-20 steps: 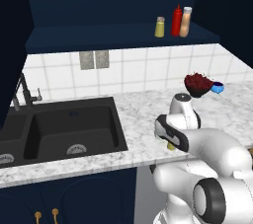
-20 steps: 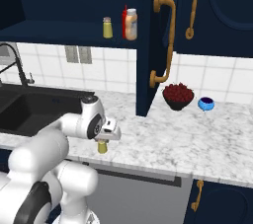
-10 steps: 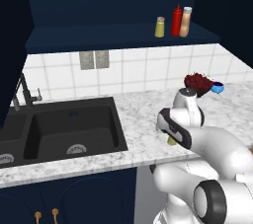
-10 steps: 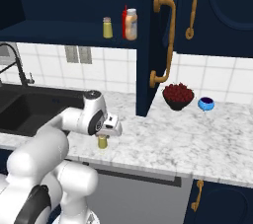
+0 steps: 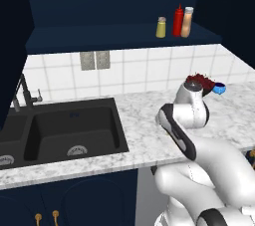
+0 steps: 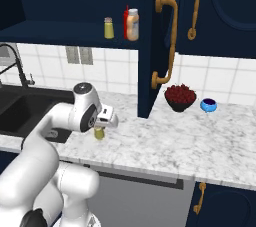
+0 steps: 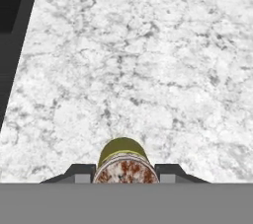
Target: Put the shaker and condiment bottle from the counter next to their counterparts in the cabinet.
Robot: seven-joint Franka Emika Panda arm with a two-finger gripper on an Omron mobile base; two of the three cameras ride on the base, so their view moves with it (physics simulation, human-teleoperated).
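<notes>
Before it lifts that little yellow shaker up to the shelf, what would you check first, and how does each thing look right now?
1. Tool shut on the shaker: ok.
2. Shaker upright in the grip: ok.
3. Shaker lifted off the counter: ok.
4. Twin shaker standing in the cabinet with bare shelf beside it: ok.
5. Condiment bottle already shelved by the red squeeze bottle: ok.

Pincer [image 6: 101,127] clamped on olive shaker [image 6: 99,133] above marble counter [image 6: 165,141], twin shaker [image 6: 108,28] on cabinet shelf
</notes>
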